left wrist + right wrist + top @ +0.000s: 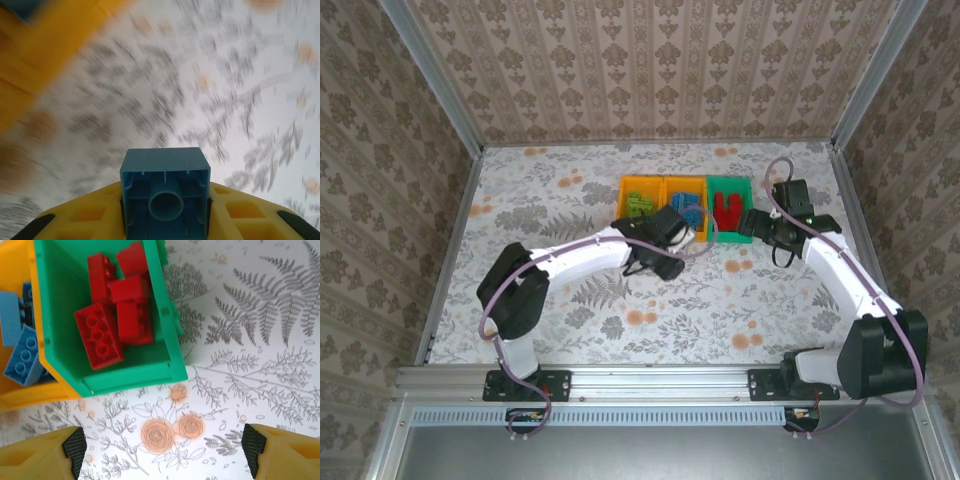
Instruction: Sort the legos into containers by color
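Note:
A blue brick (165, 192) sits clamped between my left gripper's (165, 210) yellow fingers, its hollow underside facing the camera. That left gripper (660, 250) hovers just in front of the middle orange-yellow bin (686, 205), which holds blue bricks (22, 357). The left orange-yellow bin (641, 203) holds lime green bricks. Several red bricks (115, 315) lie in the green bin (132, 375). My right gripper (160, 447) stands open above the floral tabletop just in front of the green bin (730, 208), nothing between its fingers.
The three bins stand side by side at the back centre of the flowered table (620, 310). Metal frame rails (450, 240) edge the table left and right. An orange-yellow bin corner (35, 45) appears blurred in the left wrist view.

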Controlling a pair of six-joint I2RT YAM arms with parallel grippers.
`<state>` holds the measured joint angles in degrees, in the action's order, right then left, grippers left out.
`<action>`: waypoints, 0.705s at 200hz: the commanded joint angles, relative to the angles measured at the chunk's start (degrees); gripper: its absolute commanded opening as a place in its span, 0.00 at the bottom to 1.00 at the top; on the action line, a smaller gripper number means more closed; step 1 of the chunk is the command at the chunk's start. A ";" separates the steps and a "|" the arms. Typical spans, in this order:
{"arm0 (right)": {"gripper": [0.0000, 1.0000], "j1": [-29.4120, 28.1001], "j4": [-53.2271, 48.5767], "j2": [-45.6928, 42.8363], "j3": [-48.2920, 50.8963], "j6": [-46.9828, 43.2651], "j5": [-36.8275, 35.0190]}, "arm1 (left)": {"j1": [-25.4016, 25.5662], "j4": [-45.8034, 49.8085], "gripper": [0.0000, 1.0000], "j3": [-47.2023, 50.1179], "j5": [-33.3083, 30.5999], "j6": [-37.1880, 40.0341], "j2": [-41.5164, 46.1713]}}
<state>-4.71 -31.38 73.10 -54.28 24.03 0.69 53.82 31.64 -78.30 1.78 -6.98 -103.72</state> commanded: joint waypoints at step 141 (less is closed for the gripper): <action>0.85 -0.38 5.09 -15.09 17.98 2.25 2.63 | -15.33 -5.91 0.45 -35.89 22.18 -12.53 -23.33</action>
<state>-4.78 -26.74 59.09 -37.21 25.56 3.44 38.94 28.25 -110.39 18.48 -16.08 -126.67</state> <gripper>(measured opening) 0.851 0.425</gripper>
